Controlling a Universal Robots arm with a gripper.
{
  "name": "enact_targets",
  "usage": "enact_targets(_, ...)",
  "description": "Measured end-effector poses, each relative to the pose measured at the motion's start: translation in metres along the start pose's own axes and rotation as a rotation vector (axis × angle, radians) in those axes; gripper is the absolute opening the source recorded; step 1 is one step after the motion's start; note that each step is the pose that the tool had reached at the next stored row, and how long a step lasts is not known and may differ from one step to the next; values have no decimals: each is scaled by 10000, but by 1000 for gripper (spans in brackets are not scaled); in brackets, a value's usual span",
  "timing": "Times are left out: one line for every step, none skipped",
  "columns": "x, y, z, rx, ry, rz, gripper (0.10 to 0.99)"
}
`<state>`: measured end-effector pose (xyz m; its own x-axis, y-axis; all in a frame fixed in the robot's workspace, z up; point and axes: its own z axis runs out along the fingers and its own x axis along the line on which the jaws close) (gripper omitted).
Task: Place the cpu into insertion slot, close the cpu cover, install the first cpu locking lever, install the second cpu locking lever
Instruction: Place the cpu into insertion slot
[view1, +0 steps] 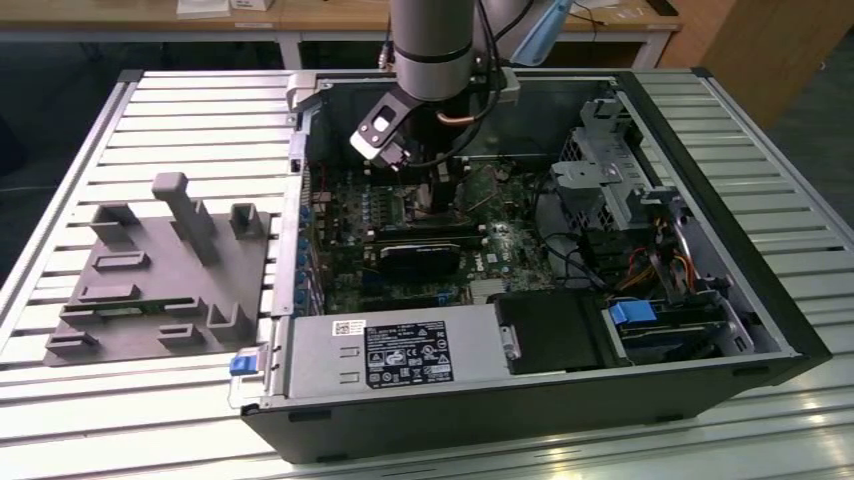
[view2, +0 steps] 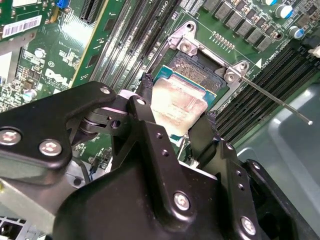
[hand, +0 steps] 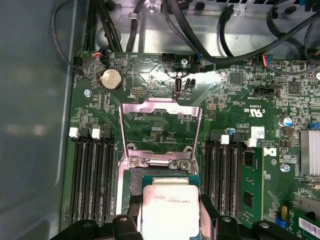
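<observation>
On a slatted metal table (view1: 80, 120), inside an open computer case (view1: 767, 300) with a white-labelled power supply (view1: 320, 365), the gripper (view2: 176, 102) clamped the cpu (view2: 177, 114) over the insertion slot (view2: 197, 67).

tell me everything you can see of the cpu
The cpu is a small flat square chip with a dull, smudged silver-grey metal top on a green base. In both wrist views the gripper holds it by two opposite edges between black fingers, metal side up, over the insertion slot, with the cpu cover swung open beyond it. Whether it is seated cannot be told.
</observation>
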<state>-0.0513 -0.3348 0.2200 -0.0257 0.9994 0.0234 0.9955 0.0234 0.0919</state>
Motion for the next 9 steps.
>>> enact_targets(3,-1,8,-1,-1,1,537)
enact_targets(5,-1,15,-1,-3,2,537)
enact_targets(6,-2,23,-1,-7,3,537)
enact_targets(7,-3,31,0,-14,5,537)
enact_targets(9,-4,39,0,-19,9,537)
enact_targets(13,-5,45,0,-22,12,537)
enact_targets(18,-5,49,0,-24,13,537)
enact_targets(22,-6,54,-1,-23,14,537)
enact_targets(30,-8,61,-1,-27,18,537)
